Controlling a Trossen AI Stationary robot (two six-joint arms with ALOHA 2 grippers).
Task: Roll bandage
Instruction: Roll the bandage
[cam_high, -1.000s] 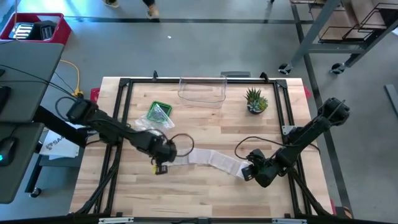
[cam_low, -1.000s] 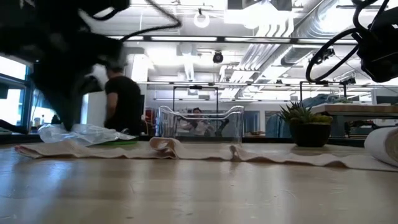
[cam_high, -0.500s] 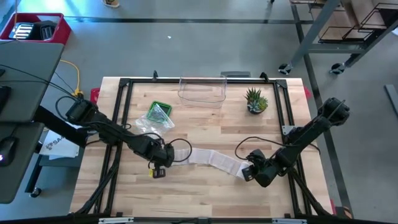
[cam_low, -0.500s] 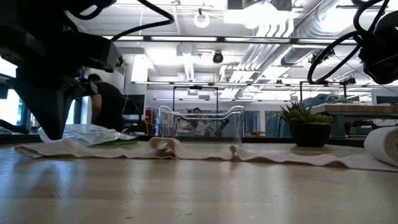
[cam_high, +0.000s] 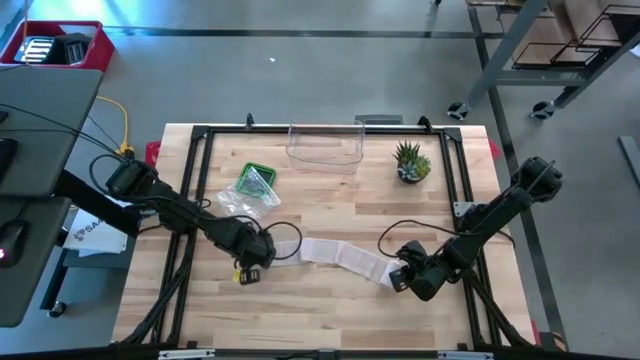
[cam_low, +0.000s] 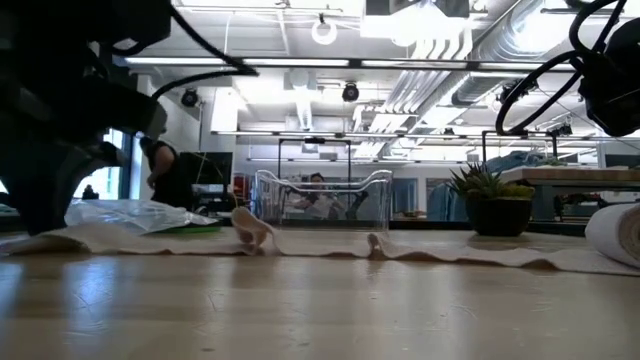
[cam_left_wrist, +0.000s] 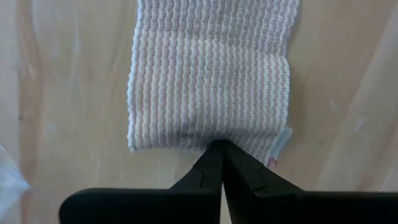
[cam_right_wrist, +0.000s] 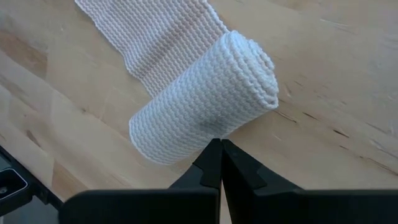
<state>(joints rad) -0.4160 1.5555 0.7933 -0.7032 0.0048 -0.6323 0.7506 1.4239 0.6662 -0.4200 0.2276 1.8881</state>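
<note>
A white knitted bandage (cam_high: 335, 254) lies as a flat strip across the middle of the wooden table. Its right end is wound into a roll (cam_right_wrist: 205, 109), which rests on its side on the wood. My left gripper (cam_high: 250, 264) points straight down, shut, at the strip's loose left end (cam_left_wrist: 211, 134). My right gripper (cam_high: 405, 276) is shut, slanting down, with its tips against the roll. In the low view the strip (cam_low: 300, 245) shows a few small wrinkles, and the roll (cam_low: 615, 235) sits at the right edge. My left gripper comes from above with shut fingertips (cam_left_wrist: 219, 155) set on the middle of the bandage's end edge (cam_left_wrist: 211, 142). The end lies flat on the table; whether cloth is pinched between the tips I cannot tell. My right gripper's shut fingertips (cam_right_wrist: 217, 152) touch the roll's curved side (cam_right_wrist: 208, 130), near the middle of its length. They slant down from the table's right. The roll stays on the table.
A clear plastic bin (cam_high: 325, 148) stands at the far edge, with a small potted plant (cam_high: 411, 162) to its right. A green packet with crumpled clear wrap (cam_high: 255, 183) lies at the far left. Black frame rails (cam_high: 200, 190) run along both sides of the table.
My left gripper has sunk a little and gone toward the table's left edge. The bandage's loose end has slid left with it, and the wrinkles in the strip have shifted left. The roll and my right gripper have stayed in place.
</note>
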